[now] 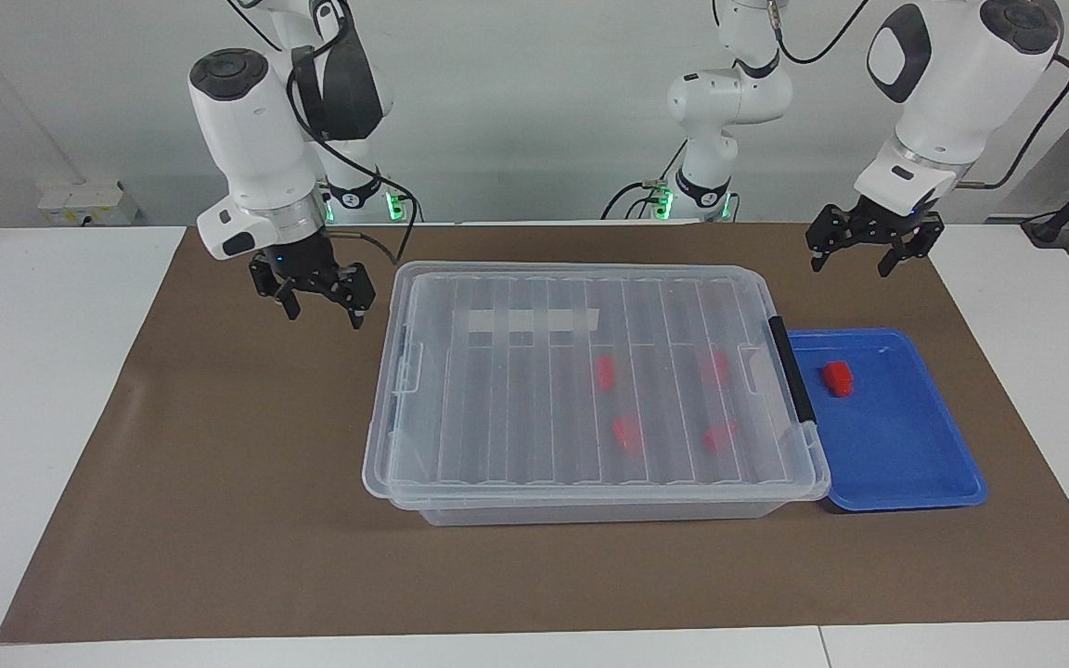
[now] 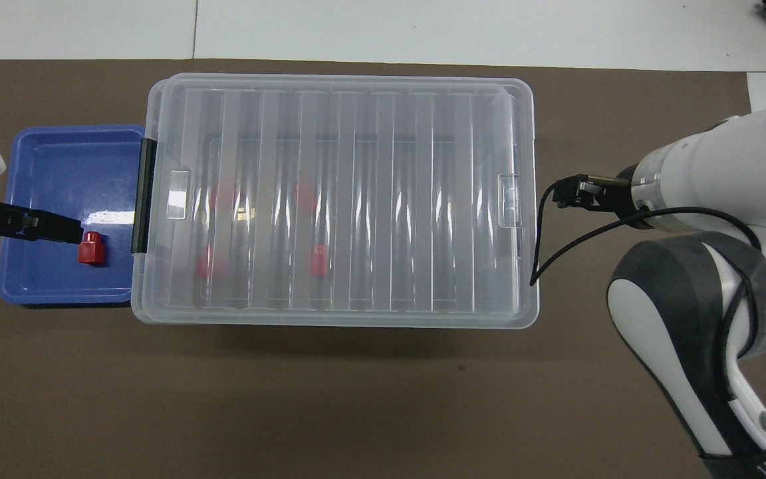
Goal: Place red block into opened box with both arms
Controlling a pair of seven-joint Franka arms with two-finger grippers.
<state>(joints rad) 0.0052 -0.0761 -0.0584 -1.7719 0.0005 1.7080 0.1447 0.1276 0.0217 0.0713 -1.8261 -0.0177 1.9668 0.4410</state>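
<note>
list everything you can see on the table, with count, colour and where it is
box: 1, clear, lid on, middle of the mat
red pieces in box: 4, red, toward the left arm's end of the box
blue tray: 1, blue, beside the box at the left arm's end
red block: 1, red, in the blue tray
mat: 1, brown, covering the table
right gripper: 1, black, open, over the mat beside the box
left gripper: 1, black, open, over the tray

Red block (image 1: 837, 378) in blue tray (image 1: 906, 464); clear ribbed box (image 1: 497, 390) on brown mat (image 1: 219, 482).
</note>
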